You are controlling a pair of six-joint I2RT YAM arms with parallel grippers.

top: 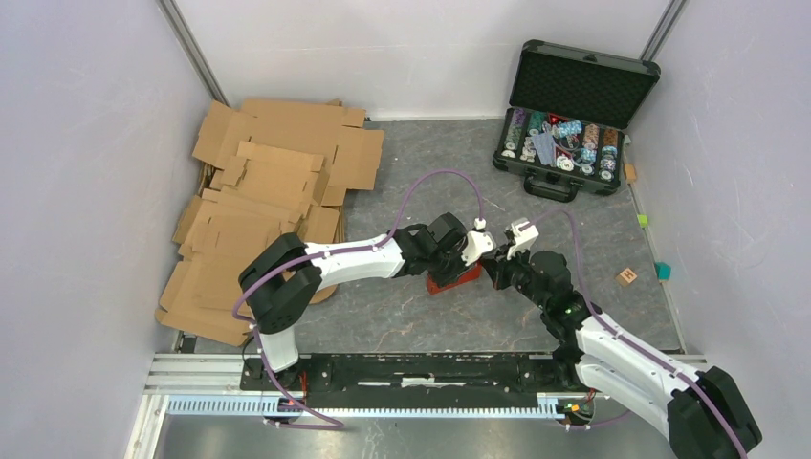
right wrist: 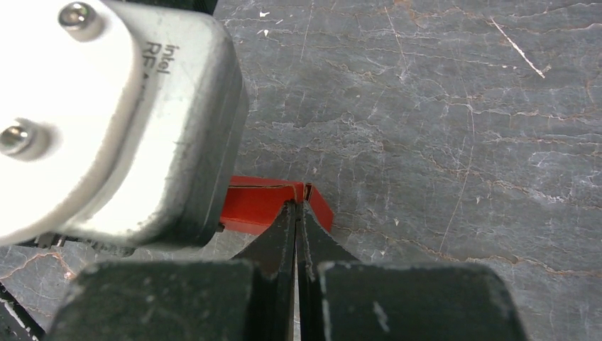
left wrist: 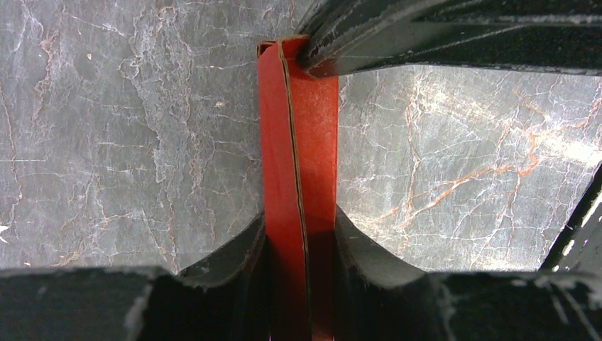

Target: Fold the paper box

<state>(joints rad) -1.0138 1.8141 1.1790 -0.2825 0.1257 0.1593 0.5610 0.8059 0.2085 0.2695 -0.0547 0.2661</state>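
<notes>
Left end effector (left wrist: 299, 249), low over the counter (left wrist: 142, 142), is clamped on a doubled wall of the paper box (left wrist: 298, 142), and right end effector (right wrist: 298, 213) pinches that wall's twelve o'clock corner, so opposing pulls could tear the crease or spring it open.

Both arms stretch to mid-desk; the left gripper (left wrist: 299, 238) clamps a wall of the paper box (left wrist: 312, 142), while the right gripper (right wrist: 299, 207) pinches its corner.

I work in a robot lab cell: pale panels (top: 86, 143) box in a grey stone-look table (top: 411, 325), two robot arms (top: 354, 258) stand mounted on a metal rail (top: 383, 405), and beyond the rail lie cardboard sheets (top: 277, 172) and a chip case (top: 583, 81).
</notes>
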